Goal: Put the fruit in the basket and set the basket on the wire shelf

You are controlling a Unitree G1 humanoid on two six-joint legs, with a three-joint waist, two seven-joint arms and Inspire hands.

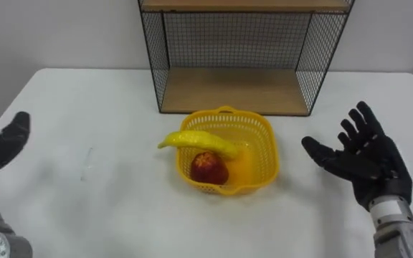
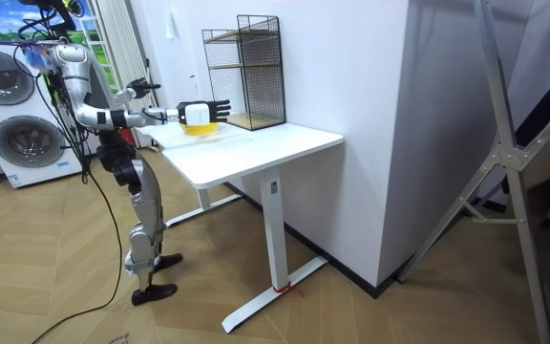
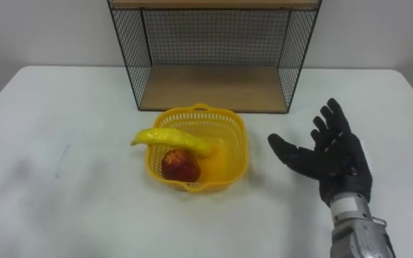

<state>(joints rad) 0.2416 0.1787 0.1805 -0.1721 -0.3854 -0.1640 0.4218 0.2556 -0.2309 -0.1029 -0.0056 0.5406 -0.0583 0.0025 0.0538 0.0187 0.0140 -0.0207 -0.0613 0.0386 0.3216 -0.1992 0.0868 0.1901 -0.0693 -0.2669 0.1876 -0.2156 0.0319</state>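
— What carries everything?
— A white tabletop (image 1: 120,215), filling the lower frame. The robot stands at its long side, at the room view's left, with both arms held out over it.

— And the wire shelf?
— The wire shelf (image 1: 235,89) stands at top centre: black mesh walls and a wooden floor.

— Where is the basket?
— The yellow basket (image 1: 269,140) sits on the tabletop at centre, just below the shelf's front edge.

— The hands?
— The right hand (image 1: 364,161) hovers right of the basket, apart from it. Its palm is turned toward the basket, its fingers are straight and spread, and it holds nothing. The left hand (image 1: 2,150) is at the left edge, well apart, fingers straight, also empty.

— The fruit?
— The banana (image 1: 199,141) lies across the basket, its left tip poking past the rim. The red apple (image 1: 209,168) lies inside, just below the banana.
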